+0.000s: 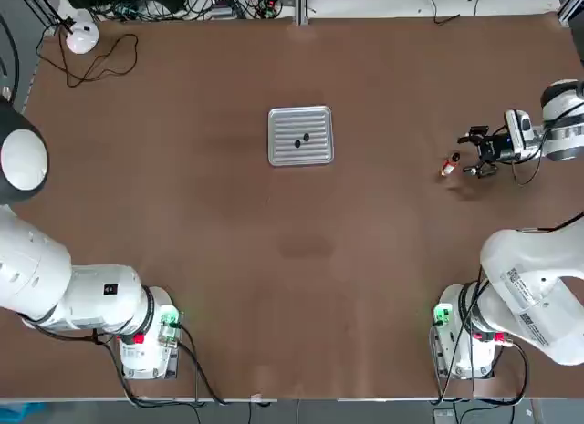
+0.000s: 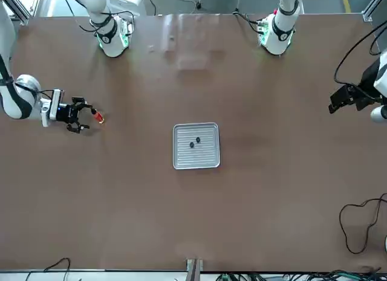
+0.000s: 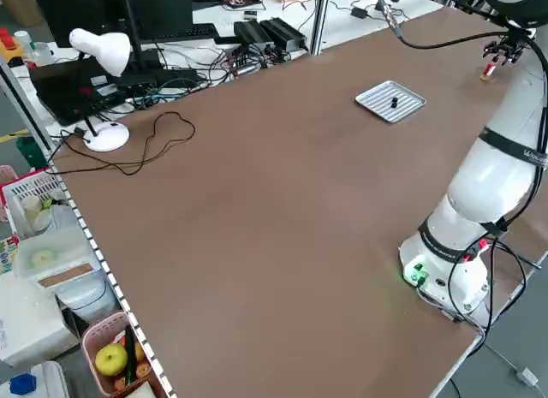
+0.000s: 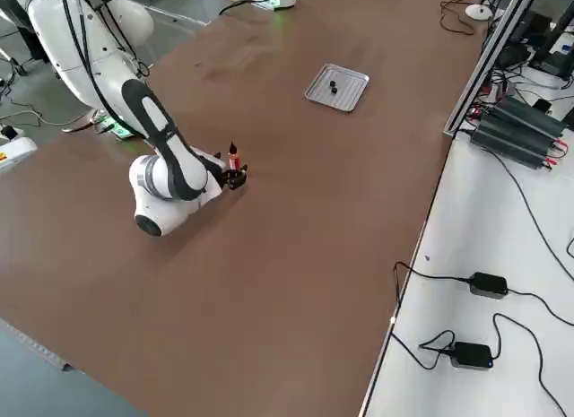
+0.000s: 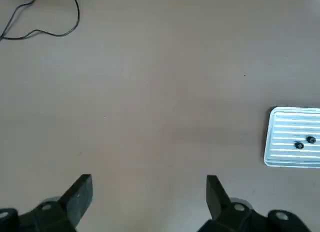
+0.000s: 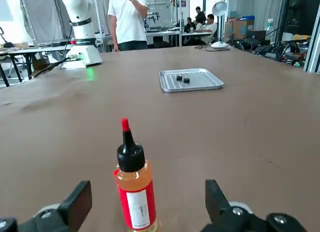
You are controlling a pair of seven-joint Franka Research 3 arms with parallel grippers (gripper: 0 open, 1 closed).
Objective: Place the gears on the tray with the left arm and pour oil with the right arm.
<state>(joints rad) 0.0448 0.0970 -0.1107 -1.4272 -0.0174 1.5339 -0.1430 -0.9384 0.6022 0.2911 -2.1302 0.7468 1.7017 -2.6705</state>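
Well, my right claw [image 1: 466, 154] is wide open and empty, right of the tray [image 1: 281, 123], near the oil bottle [image 6: 139, 207]. Closing crooked could tip it. My empty left claw [image 5: 150, 187], left of the tray, is wide open too. Bumping the tray could roll its gears [image 6: 186, 80] off.

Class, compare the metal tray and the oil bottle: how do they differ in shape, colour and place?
The tray is low, flat and rounded-square; the bottle is slim and tapers to a tip.
The tray is plain silvery; the bottle has a red label, black cap and red tip.
The tray carries two gears; the bottle stands between the right end effector's open fingers.
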